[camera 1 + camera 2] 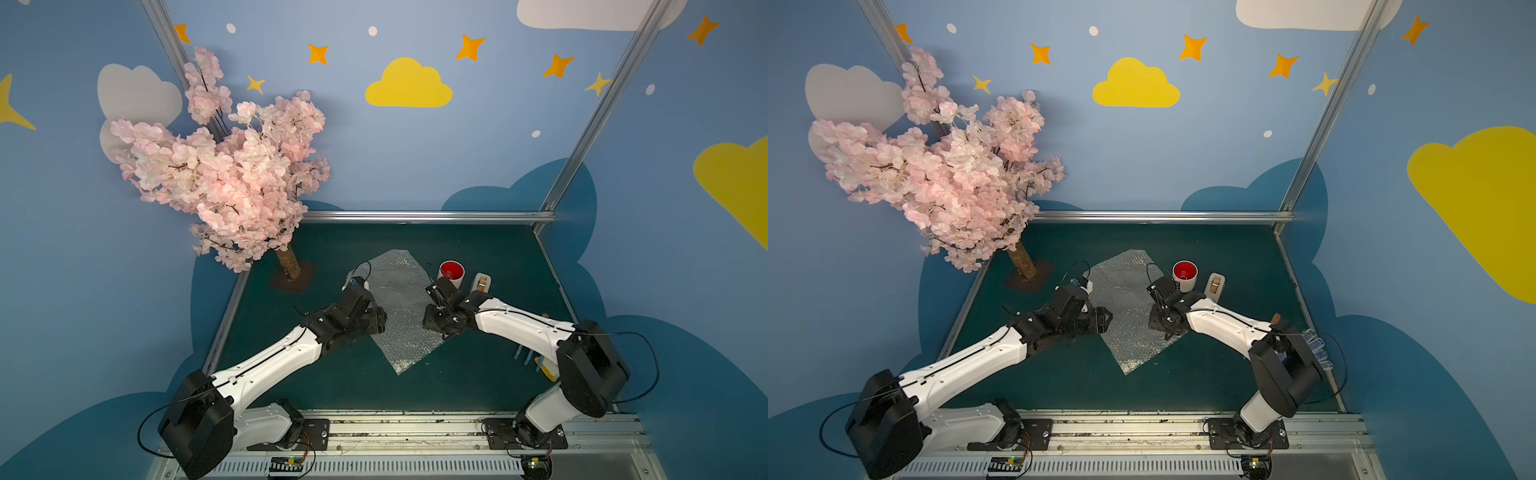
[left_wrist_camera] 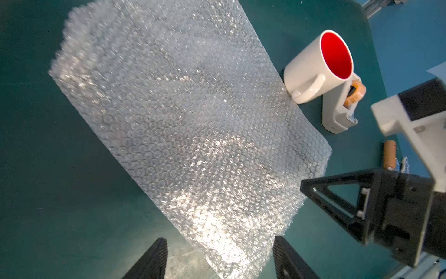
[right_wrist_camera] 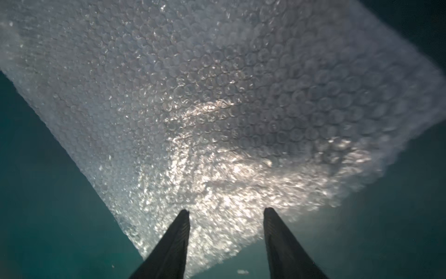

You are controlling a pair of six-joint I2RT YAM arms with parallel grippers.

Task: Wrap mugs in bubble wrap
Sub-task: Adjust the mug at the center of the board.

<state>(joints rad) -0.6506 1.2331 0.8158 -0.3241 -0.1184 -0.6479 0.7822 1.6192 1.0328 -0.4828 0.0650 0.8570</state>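
The bubble wrap [image 1: 399, 307] [image 1: 1125, 307] lies flat on the green table, a clear silvery sheet set diagonally. The mug [image 1: 451, 273] [image 1: 1185, 275], cream outside and red inside, stands upright just past the sheet's far right edge; its handle [image 2: 311, 88] touches the wrap [image 2: 188, 125]. My left gripper [image 1: 380, 321] [image 2: 219, 239] hovers open at the sheet's left edge, fingers either side of a corner. My right gripper [image 1: 429, 322] [image 3: 226, 210] is low at the sheet's right edge [image 3: 217, 108], jaws apart with the wrap's edge between them.
A cream tape dispenser [image 1: 482, 283] [image 2: 337, 113] stands right of the mug. An artificial cherry tree [image 1: 224, 166] on a square base [image 1: 291, 278] fills the back left. Blue sticks [image 1: 525, 353] and a cork-coloured cylinder [image 2: 389, 154] lie near the right edge.
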